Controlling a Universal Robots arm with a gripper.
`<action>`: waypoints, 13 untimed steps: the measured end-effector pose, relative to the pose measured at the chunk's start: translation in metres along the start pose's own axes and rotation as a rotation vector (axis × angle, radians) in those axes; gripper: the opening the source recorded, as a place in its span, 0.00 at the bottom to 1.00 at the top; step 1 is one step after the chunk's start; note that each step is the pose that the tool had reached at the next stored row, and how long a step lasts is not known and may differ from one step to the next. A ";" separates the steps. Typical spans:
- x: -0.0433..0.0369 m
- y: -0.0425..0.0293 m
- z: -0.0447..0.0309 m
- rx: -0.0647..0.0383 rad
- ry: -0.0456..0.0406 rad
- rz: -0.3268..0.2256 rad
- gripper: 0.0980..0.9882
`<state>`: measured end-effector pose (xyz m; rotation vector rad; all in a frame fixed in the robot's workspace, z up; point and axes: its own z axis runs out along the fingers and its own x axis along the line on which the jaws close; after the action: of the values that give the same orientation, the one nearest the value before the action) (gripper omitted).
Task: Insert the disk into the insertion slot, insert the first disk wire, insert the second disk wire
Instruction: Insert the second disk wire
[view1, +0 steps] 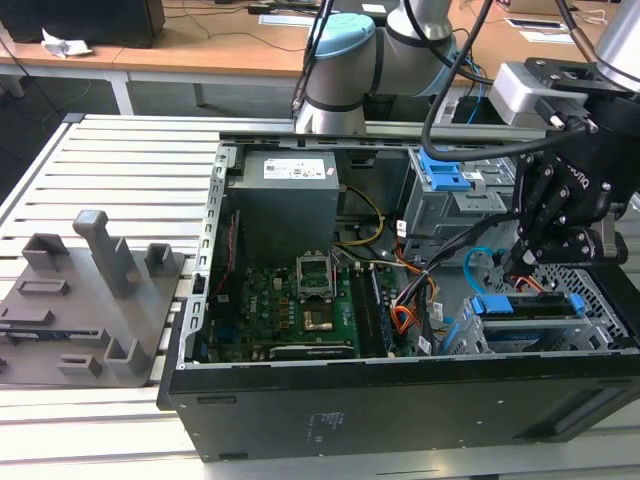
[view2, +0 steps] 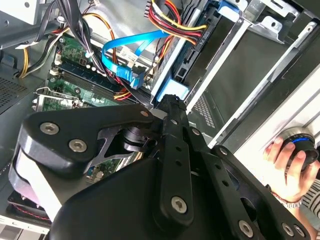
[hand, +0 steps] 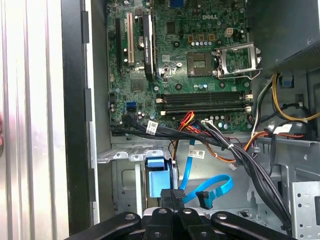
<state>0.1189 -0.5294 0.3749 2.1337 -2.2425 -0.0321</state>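
Slatted metal bench (view1: 100, 160), open computer case (view1: 400, 400): the disk (view1: 530, 308) looks seated in the insertion slot (view1: 600, 295) at the case's near corner, the exterior view's right; my gripper (hand: 172, 194), fingers together, hangs at its end; the second disk wire (hand: 220, 182) lies beside, plug apparently loose

I see the dark flat disk in blue plastic rails (view1: 528, 306) seated in the low grey perforated sheet-metal cage (view1: 598, 298). Beside that cage, the thin light-blue flat cable (hand: 212, 186) loops. The red-orange-black wire bundle (hand: 187, 120) lies near the cage.
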 end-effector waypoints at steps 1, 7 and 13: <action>0.0000 0.0002 0.0000 0.000 -0.0001 0.000 0.01; 0.0001 0.0010 0.0001 0.000 0.0000 0.000 0.23; 0.0000 0.0011 0.0001 0.002 0.0038 -0.083 0.23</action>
<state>0.1178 -0.5294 0.3749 2.2242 -2.1517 -0.0292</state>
